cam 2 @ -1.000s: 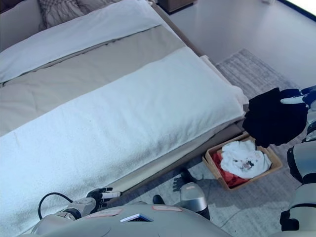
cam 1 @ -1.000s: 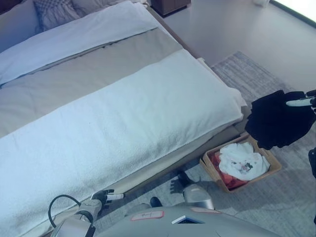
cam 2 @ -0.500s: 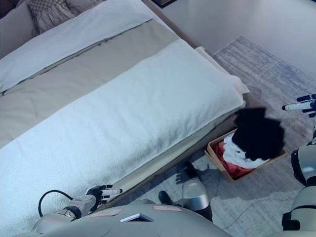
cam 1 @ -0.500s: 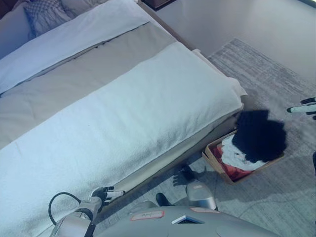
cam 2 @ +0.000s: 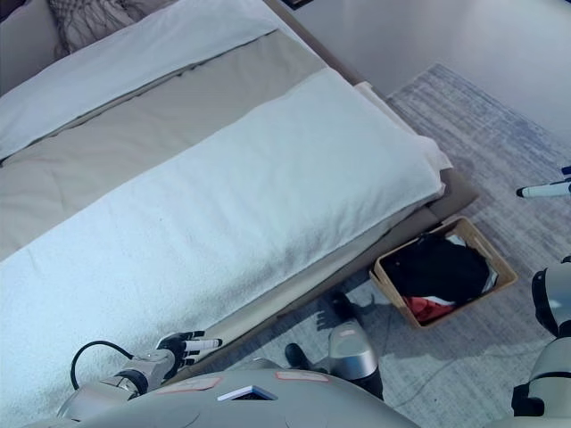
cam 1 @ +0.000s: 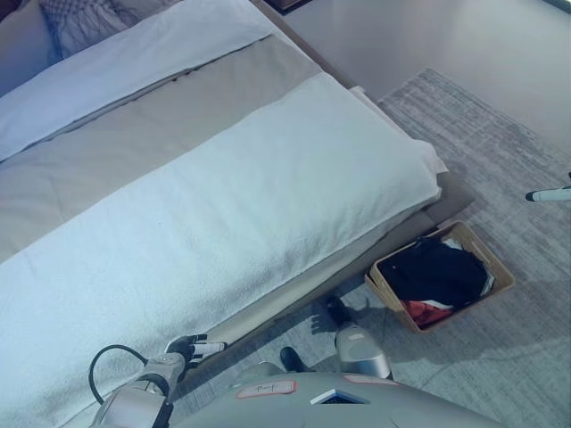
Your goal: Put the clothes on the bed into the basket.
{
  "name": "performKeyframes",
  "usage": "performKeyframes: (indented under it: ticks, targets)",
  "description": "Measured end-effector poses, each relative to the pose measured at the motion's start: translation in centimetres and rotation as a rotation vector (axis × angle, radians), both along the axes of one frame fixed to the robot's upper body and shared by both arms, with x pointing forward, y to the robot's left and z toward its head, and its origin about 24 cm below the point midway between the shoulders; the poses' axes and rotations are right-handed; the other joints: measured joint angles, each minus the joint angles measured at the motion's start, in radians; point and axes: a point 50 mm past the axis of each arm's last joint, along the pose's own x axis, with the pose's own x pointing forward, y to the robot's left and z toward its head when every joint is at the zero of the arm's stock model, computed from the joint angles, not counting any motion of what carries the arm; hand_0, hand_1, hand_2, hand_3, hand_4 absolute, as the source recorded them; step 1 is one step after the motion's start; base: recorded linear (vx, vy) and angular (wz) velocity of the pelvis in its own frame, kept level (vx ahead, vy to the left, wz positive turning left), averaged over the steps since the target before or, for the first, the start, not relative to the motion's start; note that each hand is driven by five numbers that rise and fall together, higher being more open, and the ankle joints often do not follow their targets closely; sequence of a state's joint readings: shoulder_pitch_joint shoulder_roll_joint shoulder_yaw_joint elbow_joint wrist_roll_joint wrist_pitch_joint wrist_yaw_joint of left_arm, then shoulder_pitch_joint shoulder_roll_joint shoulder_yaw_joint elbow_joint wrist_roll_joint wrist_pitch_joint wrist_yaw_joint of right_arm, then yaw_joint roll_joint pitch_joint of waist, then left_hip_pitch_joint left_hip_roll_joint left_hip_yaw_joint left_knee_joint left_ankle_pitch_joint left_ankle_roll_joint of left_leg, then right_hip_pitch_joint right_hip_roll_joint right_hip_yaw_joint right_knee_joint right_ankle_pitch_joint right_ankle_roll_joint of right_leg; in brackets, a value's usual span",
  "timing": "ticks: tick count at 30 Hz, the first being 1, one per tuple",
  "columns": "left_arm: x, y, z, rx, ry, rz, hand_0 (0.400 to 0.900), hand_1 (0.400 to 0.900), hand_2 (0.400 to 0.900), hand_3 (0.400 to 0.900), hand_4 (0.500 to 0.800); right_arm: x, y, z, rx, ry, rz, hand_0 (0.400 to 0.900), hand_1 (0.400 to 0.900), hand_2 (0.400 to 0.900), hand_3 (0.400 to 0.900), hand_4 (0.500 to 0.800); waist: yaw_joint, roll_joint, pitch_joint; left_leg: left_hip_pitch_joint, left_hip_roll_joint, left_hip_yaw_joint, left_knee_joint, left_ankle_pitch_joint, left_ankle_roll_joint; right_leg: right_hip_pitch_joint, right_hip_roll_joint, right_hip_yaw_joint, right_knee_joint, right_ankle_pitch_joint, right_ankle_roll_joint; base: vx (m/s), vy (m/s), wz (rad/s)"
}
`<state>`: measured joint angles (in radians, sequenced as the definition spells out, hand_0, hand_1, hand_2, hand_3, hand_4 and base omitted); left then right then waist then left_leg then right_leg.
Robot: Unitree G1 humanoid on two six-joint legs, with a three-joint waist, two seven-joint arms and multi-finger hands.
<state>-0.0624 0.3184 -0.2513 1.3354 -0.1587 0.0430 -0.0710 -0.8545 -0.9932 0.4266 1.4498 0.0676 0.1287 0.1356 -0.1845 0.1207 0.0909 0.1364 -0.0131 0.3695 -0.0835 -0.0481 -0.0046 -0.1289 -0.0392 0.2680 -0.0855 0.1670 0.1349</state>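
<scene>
A black garment [cam 1: 433, 272] lies in the brown basket [cam 1: 489, 253] on the rug beside the bed, covering most of a white cloth, with a red one [cam 1: 429, 312] showing at the front. Only straight, white-tipped fingers of my right hand [cam 1: 550, 194] show at the right edge, above and right of the basket, holding nothing. My left hand [cam 2: 184, 345] hangs low by the bed's near edge with relaxed fingers, also holding nothing. I see no loose garment on the bed's white blanket [cam 1: 223, 205].
The bed fills the left and middle, with a beige cover [cam 1: 134, 143], a white sheet and a checked pillow [cam 1: 85, 13] at the head. A grey rug [cam 1: 500, 152] lies under the basket, and bare floor beyond it.
The black garment left my right hand, fell and now lies in the basket over the white cloth. My right hand stays out at the right edge. The camera shifted slightly.
</scene>
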Motion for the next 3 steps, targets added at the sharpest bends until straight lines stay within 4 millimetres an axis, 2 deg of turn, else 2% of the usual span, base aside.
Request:
performKeyframes:
  ticks: [3]
  targets:
    - [-0.01,-0.14,-0.04,-0.003,0.001,0.0,0.9,0.9,0.9,0.9,0.8,0.01,0.01,0.01,0.0,0.0,0.001,0.9,0.9,0.9,0.9,0.8,0.003,-0.002,0.001,-0.001,0.0,-0.002,0.0,0.0,0.0,0.0,-0.001,-0.002,0.0,0.0,0.0,0.0,-0.003,0.01]
